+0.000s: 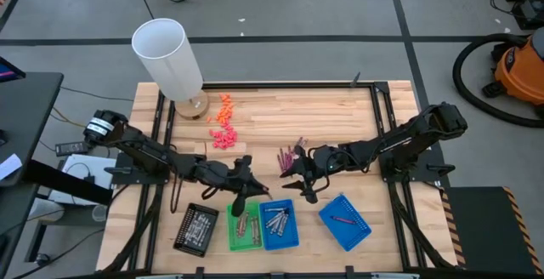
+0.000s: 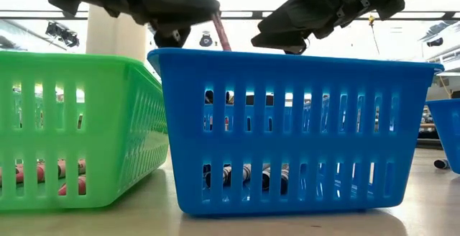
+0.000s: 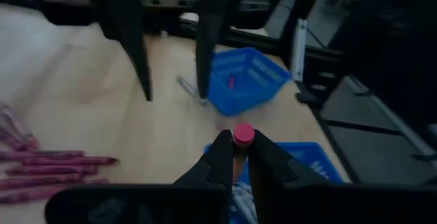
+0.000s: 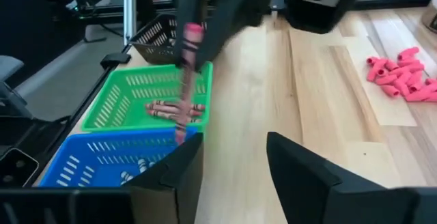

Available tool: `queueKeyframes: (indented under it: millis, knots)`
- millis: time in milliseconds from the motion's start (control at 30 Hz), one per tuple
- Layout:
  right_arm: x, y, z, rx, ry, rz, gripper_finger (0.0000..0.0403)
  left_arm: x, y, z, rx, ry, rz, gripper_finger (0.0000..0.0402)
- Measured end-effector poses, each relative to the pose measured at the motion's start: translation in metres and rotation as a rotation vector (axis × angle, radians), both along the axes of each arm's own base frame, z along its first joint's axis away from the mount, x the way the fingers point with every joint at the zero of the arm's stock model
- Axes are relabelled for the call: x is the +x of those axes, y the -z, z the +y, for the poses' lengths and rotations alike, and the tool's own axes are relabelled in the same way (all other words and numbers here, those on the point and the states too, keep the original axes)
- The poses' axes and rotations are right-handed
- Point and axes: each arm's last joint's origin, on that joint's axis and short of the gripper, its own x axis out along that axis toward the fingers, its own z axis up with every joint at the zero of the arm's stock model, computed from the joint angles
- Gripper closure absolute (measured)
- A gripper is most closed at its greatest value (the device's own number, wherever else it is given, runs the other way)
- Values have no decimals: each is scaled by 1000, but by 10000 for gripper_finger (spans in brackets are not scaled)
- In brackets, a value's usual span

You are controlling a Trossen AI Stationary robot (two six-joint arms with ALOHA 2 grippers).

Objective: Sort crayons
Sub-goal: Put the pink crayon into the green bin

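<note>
our left tool [image 3: 235, 157] pinches a pink crayon [image 3: 243, 136] upright between its fingers, above the blue tray; right tool [image 4: 235, 159] hangs spread nearby.

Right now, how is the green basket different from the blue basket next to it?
The green slotted plastic basket holds dark red-brown crayons; the blue slotted plastic basket beside it holds silver-grey crayons. The green one sits nearer the black tray; the blue one is nearer the second blue basket. Both are small, rectangular and upright on the wooden table.
</note>
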Motion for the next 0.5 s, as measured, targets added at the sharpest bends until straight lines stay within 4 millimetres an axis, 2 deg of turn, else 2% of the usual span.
queueKeyframes:
  millis: [267, 500]
  knots:
    - [-4, 8, -2, -14, 51, 95, 231, -9, 1, -4, -94, 70, 115, 370]
    - [-4, 8, -3, -19, 60, 99, 231, -19, -9, -4, -217, 132, 182, 370]
